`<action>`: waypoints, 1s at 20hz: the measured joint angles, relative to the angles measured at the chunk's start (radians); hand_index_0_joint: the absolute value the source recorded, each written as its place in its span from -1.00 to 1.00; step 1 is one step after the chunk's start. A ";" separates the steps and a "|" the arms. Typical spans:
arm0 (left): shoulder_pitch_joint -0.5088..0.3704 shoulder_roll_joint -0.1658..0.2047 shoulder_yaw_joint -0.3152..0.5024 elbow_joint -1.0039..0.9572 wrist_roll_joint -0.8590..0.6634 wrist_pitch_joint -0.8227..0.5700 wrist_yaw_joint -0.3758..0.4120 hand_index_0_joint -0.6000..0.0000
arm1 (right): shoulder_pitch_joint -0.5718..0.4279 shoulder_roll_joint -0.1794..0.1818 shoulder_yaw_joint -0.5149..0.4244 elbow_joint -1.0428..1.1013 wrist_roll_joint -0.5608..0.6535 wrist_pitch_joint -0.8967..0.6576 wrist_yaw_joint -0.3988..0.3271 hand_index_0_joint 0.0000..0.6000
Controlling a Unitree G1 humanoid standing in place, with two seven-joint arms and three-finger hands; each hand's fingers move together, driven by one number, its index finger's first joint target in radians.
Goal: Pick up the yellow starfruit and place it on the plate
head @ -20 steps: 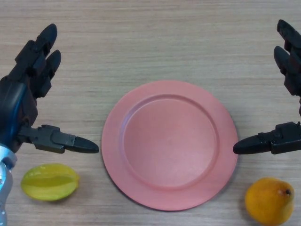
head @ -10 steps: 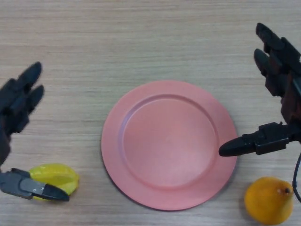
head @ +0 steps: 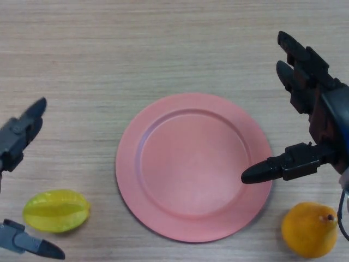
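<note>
The yellow starfruit (head: 56, 210) lies on the wooden table at the lower left, left of the pink plate (head: 193, 166). My left hand (head: 16, 142) is open at the left edge, its fingers above the starfruit and its thumb (head: 30, 245) below it, not touching it. My right hand (head: 316, 109) is open at the right, its thumb (head: 275, 168) stretched over the plate's right rim. The plate holds nothing.
An orange fruit (head: 309, 229) sits at the lower right, just below my right hand. The wooden table (head: 163, 49) stretches bare behind the plate.
My left hand has dropped down and to the left so it now brackets the starfruit. My right hand has moved left, its thumb now over the plate's rim.
</note>
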 measured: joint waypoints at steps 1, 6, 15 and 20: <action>0.000 0.003 0.000 0.039 0.026 -0.034 0.000 1.00 | 0.002 0.000 -0.001 0.000 0.000 0.000 0.000 -1.00; 0.009 0.031 -0.001 0.192 0.125 -0.154 -0.022 1.00 | 0.003 0.000 -0.003 -0.012 0.001 0.001 0.000 -1.00; 0.006 0.045 -0.045 0.300 0.354 -0.226 0.097 1.00 | 0.012 -0.005 -0.041 -0.024 0.038 0.001 -0.004 -1.00; -0.006 0.045 -0.050 0.357 0.462 -0.254 0.271 -0.33 | 0.017 -0.005 -0.041 -0.032 0.037 0.000 -0.004 -1.00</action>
